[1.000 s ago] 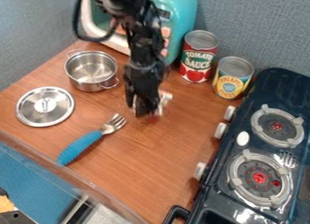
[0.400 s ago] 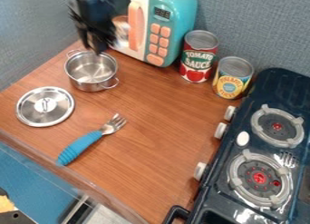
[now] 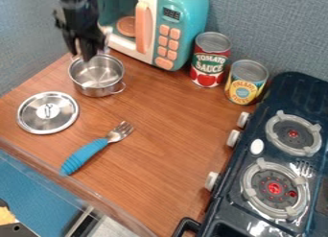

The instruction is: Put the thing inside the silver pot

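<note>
The black gripper [image 3: 86, 53] hangs at the upper left, over the back left rim of the silver pot [image 3: 96, 91]. Bare shiny metal shows inside the pot, which stands upright with a loop handle at front right; its back left rim is partly hidden behind the gripper. I cannot make out whether the gripper holds anything.
A round lid [image 3: 63, 117] lies in front of the pot, and a blue-handled fork [image 3: 85, 156] to its right. A teal toy microwave [image 3: 188, 15] stands behind. Two cans, red [image 3: 208, 63] and yellow [image 3: 245, 85], stand near the black stove [image 3: 227, 212].
From mid-counter, where a blurred white and red thing showed at its tip, the gripper has moved back and left to the pot. Since the middle frame it has shifted slightly left.
</note>
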Robot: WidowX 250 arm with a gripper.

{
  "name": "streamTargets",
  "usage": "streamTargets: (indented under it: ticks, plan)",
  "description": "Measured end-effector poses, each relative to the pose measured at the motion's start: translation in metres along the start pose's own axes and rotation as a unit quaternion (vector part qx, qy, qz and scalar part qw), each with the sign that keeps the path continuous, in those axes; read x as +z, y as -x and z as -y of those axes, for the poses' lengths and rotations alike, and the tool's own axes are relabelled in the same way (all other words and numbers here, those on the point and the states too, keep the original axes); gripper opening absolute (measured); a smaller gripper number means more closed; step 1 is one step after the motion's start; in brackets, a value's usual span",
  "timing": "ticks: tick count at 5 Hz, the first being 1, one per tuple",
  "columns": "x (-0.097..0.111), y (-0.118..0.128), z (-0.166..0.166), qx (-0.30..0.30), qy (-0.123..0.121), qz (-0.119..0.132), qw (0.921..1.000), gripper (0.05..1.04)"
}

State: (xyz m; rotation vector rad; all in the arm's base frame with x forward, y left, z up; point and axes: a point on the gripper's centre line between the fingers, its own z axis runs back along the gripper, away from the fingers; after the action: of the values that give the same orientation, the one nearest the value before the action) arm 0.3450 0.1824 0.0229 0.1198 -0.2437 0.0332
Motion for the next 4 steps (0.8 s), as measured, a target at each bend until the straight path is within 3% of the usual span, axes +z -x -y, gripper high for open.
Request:
streamTargets:
  ticks: [2, 3, 4]
  plan:
    - [-0.033, -0.007, 0.015, -0.009, 0.009, -0.015, 0.9998, 0.368]
    - [-0.044, -0.003, 0.015, -0.004, 0.013, -0.043, 0.9990, 0.446]
    - [-0.044, -0.001, 0.016, 0.004, 0.016, -0.045, 0.9988, 0.764]
